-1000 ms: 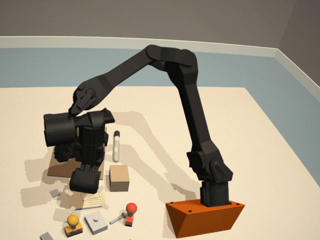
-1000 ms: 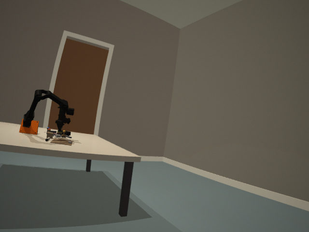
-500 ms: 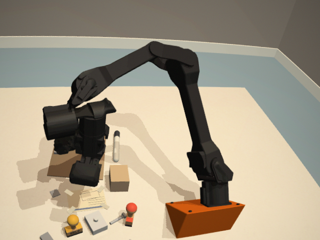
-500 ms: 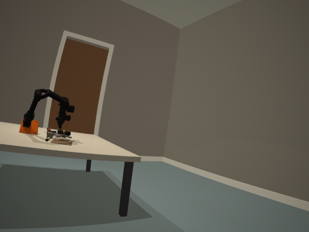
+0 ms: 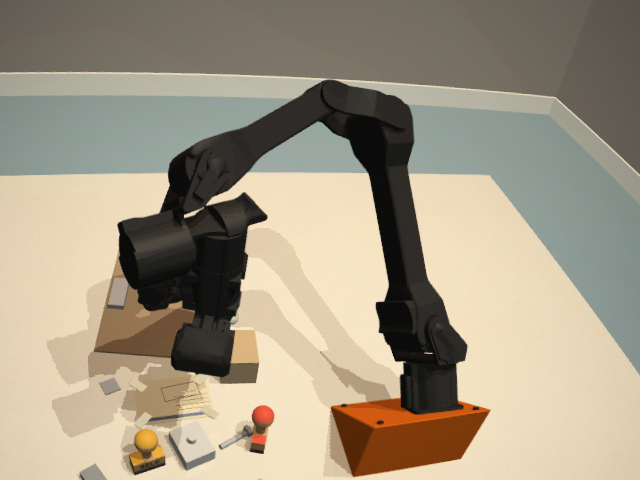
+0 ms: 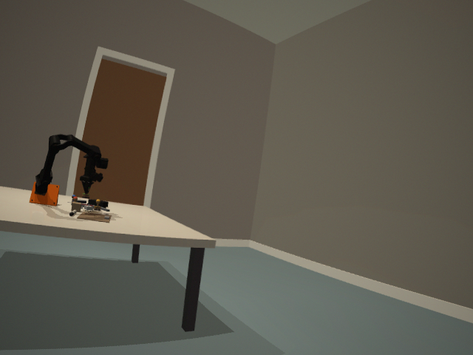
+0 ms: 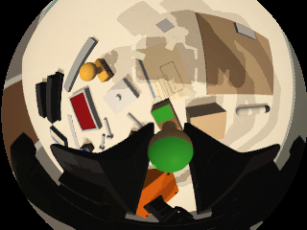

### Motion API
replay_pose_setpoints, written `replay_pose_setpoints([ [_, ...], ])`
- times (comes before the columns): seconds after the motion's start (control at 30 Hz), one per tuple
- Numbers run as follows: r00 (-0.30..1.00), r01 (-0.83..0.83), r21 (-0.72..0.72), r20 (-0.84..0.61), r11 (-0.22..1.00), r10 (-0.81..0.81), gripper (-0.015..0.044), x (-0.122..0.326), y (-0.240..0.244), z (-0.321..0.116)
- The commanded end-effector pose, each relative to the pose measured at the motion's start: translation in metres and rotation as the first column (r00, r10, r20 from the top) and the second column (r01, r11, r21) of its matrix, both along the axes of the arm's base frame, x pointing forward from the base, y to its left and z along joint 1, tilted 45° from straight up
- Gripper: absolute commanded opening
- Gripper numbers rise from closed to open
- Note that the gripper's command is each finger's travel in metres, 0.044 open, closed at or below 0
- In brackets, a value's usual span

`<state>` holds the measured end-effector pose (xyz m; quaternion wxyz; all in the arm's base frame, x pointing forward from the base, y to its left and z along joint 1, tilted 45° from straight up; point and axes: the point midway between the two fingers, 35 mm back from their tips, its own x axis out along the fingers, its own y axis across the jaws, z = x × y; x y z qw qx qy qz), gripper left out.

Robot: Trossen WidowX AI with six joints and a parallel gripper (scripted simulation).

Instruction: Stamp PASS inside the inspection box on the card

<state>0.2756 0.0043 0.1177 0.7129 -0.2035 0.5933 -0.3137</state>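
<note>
My gripper is shut on the green stamp, gripping it below its round knob. The stamp hangs above the bench, beside the tan block and near the lined edge of the card. Its lower face is hidden. The card lies flat, taped at its corners. The inspection box is a thin outline on it, with no print visible inside. A red pad lies in an open grey case. A light grey square case with a small knob stands nearer the card.
A yellow HOLD stamp and a red stamp stand near the grey case. A tan block, a pale tube and a brown board are beyond. Black pieces and a grey bar lie left in the wrist view.
</note>
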Motion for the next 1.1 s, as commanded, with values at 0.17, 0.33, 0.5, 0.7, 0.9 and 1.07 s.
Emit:
replay_pose_setpoints([
  [0.17, 1.0, 0.003, 0.005, 0.001, 1.0, -0.003, 0.0, -0.041, 0.008, -0.011],
  [0.33, 1.0, 0.005, 0.002, 0.0, 1.0, -0.005, 0.0, -0.064, 0.009, -0.019],
  [0.5, 1.0, 0.006, -0.001, 0.001, 1.0, -0.006, 0.0, -0.075, 0.008, -0.022],
  [0.7, 1.0, 0.005, 0.001, 0.0, 1.0, -0.005, 0.0, -0.074, 0.003, -0.028],
  [0.9, 1.0, 0.005, 0.003, 0.001, 1.0, -0.005, 0.0, -0.072, -0.003, -0.035],
  [1.07, 1.0, 0.004, 0.004, 0.001, 1.0, -0.004, 0.0, -0.071, -0.009, -0.041],
])
